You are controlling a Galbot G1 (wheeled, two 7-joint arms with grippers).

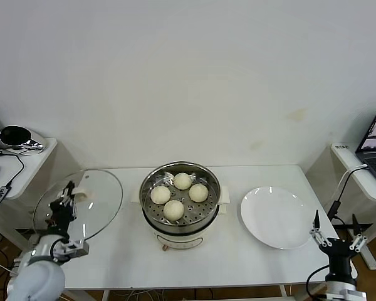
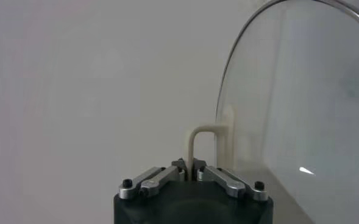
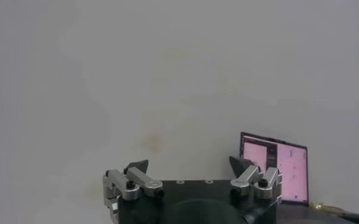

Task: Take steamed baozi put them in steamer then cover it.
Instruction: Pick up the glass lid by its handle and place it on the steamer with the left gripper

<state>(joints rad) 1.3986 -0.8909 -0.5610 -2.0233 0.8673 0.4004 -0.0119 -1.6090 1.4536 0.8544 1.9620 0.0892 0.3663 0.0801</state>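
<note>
No text, label or number can be read anywhere.

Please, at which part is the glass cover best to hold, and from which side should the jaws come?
Grip the cover by its cream handle: the glass is wide and smooth, while the handle is a narrow loop standing off it. Approach from the handle side, as the left gripper does now, jaws shut across it.

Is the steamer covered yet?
No. The steamer stands open, four baozi showing; the left gripper holds the cover beside it.
</note>
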